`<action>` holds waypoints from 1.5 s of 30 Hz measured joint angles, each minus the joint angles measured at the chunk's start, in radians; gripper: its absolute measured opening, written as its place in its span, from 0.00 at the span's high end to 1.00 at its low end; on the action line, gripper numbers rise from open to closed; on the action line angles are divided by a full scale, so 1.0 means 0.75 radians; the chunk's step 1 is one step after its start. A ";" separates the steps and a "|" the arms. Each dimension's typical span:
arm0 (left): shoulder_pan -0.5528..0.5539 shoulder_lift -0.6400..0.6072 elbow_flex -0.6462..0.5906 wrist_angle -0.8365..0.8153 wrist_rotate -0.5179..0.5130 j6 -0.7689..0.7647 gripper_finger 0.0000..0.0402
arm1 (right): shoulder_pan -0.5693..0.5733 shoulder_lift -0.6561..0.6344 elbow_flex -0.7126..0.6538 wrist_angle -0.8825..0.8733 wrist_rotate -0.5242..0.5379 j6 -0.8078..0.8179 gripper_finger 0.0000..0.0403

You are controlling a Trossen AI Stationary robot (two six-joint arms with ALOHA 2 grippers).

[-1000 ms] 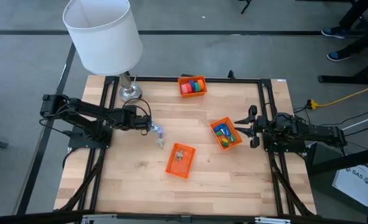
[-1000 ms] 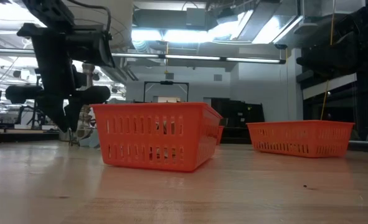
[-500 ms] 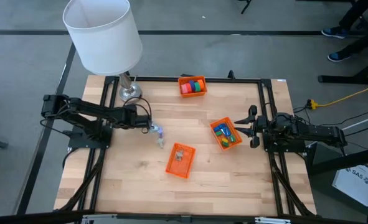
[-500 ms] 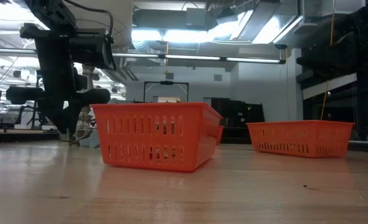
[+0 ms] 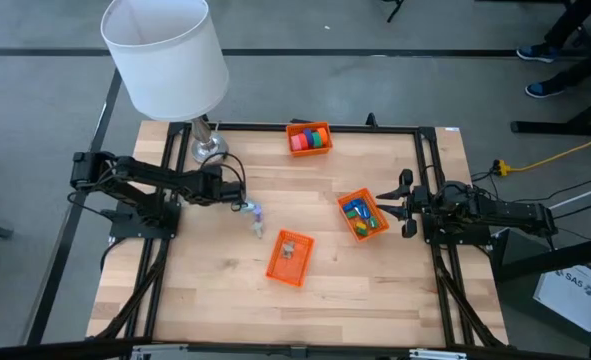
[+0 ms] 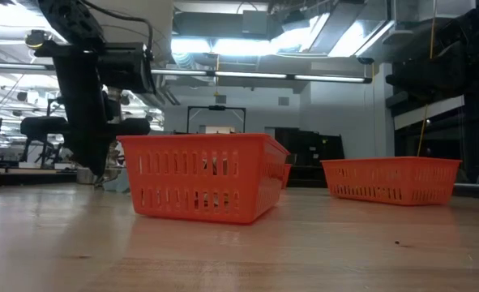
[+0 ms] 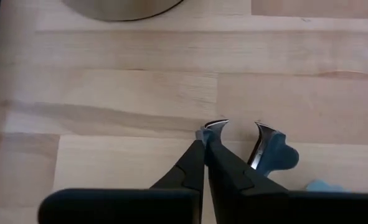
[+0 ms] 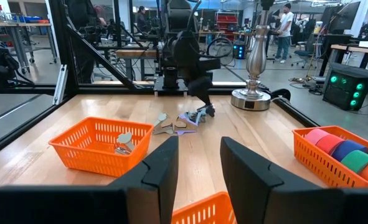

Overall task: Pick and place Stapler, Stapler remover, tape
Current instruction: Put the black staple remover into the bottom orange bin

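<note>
The left wrist view shows what the high view cannot: the left gripper (image 7: 230,140) has its fingers pinched together on one wing of a blue stapler remover (image 7: 268,152), its chrome claws just above the wood. From above, that gripper (image 5: 243,207) sits just past the lamp base (image 5: 208,148), with more stapler removers (image 5: 258,222) lying on the table (image 5: 205,290) just beyond its tips.

The right gripper (image 5: 407,205) waits at the table's right edge, its fingers parted and holding nothing. Directly ahead of it stands an orange basket (image 5: 361,216) of small coloured pieces. Farther toward the left gripper, another basket (image 5: 289,258) holds a stapler remover (image 8: 122,142). The tape (image 5: 311,138) rolls fill a third basket (image 5: 308,137) at the far edge. Bare wood lies open on the near side.
</note>
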 joint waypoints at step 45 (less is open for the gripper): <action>-0.630 0.171 0.550 0.877 0.087 1.491 0.99 | 0.000 0.000 0.000 0.000 0.000 0.000 0.69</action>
